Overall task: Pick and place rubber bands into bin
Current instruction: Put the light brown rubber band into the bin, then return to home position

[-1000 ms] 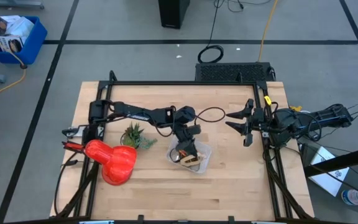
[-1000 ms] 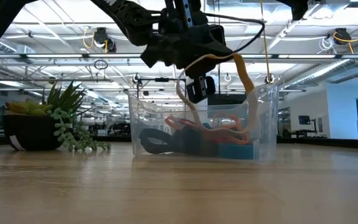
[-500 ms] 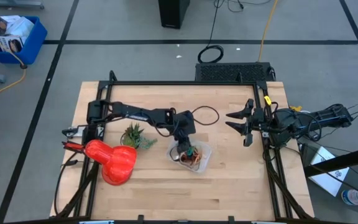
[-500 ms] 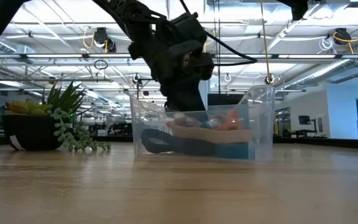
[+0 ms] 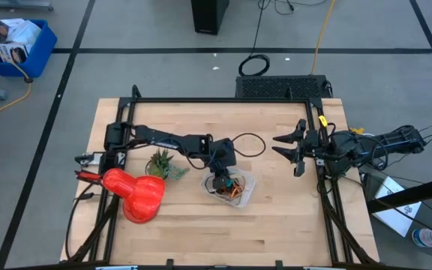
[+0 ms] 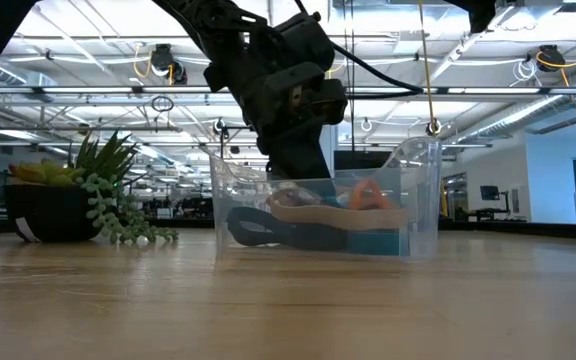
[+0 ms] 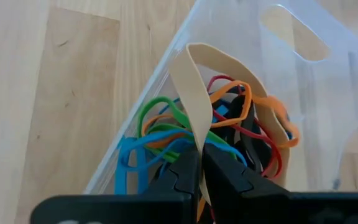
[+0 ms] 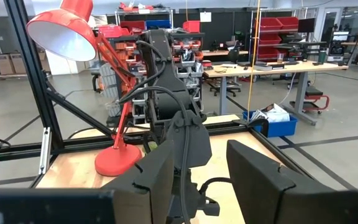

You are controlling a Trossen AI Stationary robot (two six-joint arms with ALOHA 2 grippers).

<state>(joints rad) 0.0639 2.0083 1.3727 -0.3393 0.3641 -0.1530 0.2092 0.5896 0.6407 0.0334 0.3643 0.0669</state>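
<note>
The clear bin (image 5: 242, 196) stands at the table's middle and holds several rubber bands (image 7: 166, 134) in blue, green, orange, red and black. My left gripper (image 5: 221, 184) reaches down inside the bin (image 6: 423, 190) and is shut on a wide tan rubber band (image 7: 194, 74). The bin's wall (image 7: 328, 81) and the pile also show in the left wrist view. My right gripper (image 5: 295, 154) waits open and empty near the table's right edge, clear of the bin. My left gripper (image 7: 201, 155) pinches the tan band between its two fingers, on one stretch of the flat loop (image 7: 199, 140). The fingers come from above, pointing down into the bin. The rest of the loop lies slack over the other bands, toward the bin's wall.
A red desk lamp (image 5: 137, 196) and a small potted plant (image 5: 163, 163) stand left of the bin. A black metal frame (image 5: 223, 100) runs round the table. A black cable (image 5: 250, 139) loops behind the left arm. Bare wood lies along the near edge.
My left gripper has gone down into the bin and a little toward the table's left edge, still shut on the tan band. The band, which hung in a long loop from the raised gripper down into the bin, now lies inside the bin on the other bands.
</note>
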